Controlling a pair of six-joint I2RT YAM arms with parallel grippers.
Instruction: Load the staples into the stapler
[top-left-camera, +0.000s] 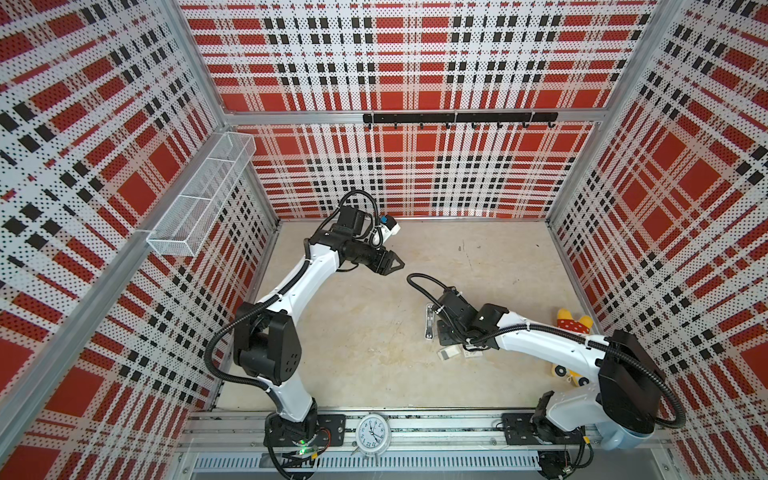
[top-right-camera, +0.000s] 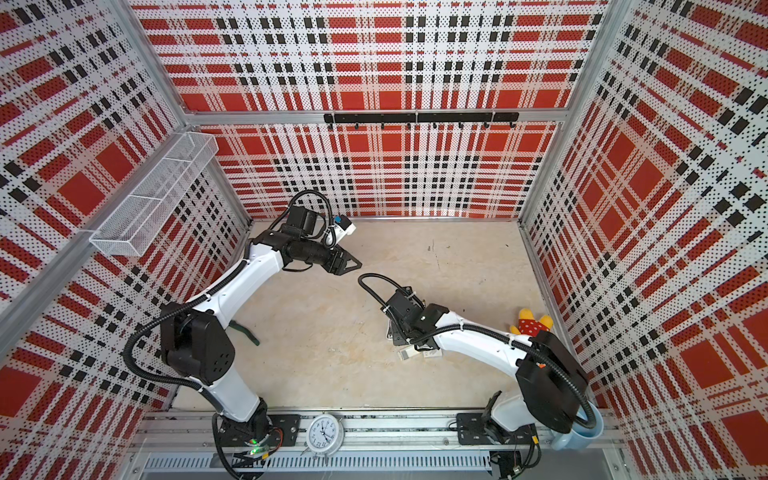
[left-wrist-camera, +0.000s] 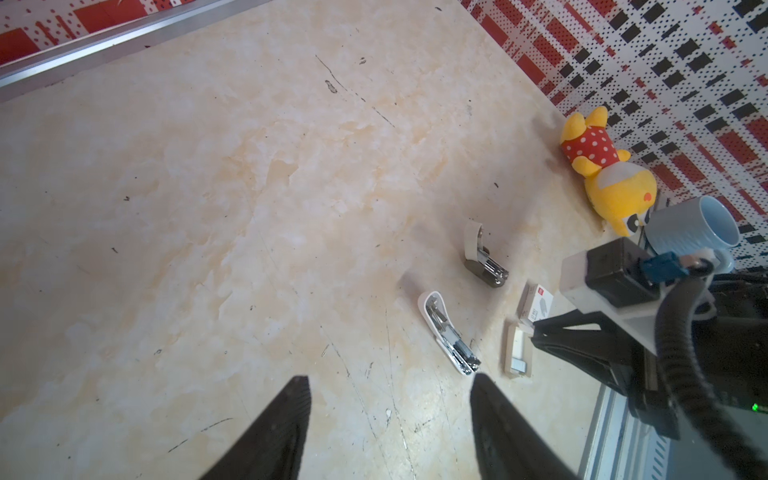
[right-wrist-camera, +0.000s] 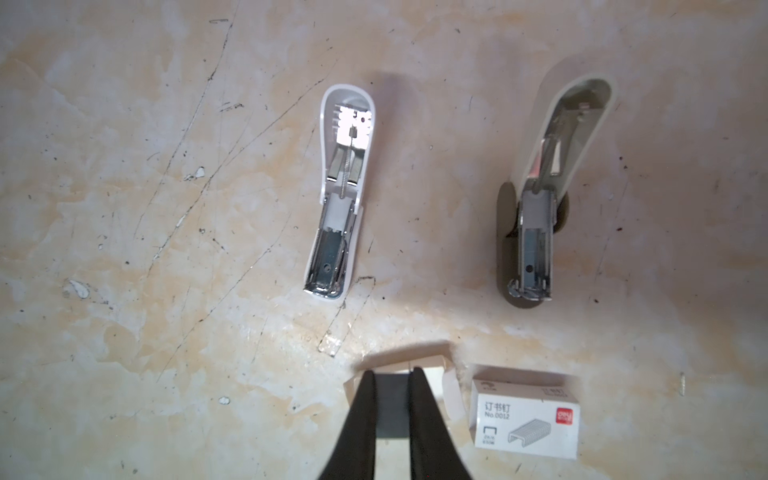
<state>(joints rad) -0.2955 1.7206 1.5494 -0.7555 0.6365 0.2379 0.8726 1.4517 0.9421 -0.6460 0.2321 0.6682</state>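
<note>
Two staplers lie flipped open on the beige table: a white stapler (right-wrist-camera: 340, 195) (left-wrist-camera: 446, 332) (top-left-camera: 429, 322) and a grey stapler (right-wrist-camera: 540, 208) (left-wrist-camera: 484, 262). Near them sits a small white cardboard tray (right-wrist-camera: 451, 388) (left-wrist-camera: 512, 328) with grey staples (right-wrist-camera: 392, 405) (left-wrist-camera: 519, 365) in it. My right gripper (right-wrist-camera: 392, 376) is down at the tray. Its fingers press on both sides of the staples, so it is shut on them. In both top views the right wrist hides those fingertips. My left gripper (left-wrist-camera: 390, 378) (top-left-camera: 395, 264) (top-right-camera: 353, 262) hangs open and empty, well above the table towards the back.
The printed white box sleeve (right-wrist-camera: 525, 411) (left-wrist-camera: 536, 303) lies beside the tray. A yellow plush toy (left-wrist-camera: 598, 166) (top-left-camera: 575, 324) and a blue mug (left-wrist-camera: 690, 228) are at the right wall. An alarm clock (top-left-camera: 372, 432) stands on the front rail. A wire basket (top-left-camera: 203, 195) hangs on the left wall.
</note>
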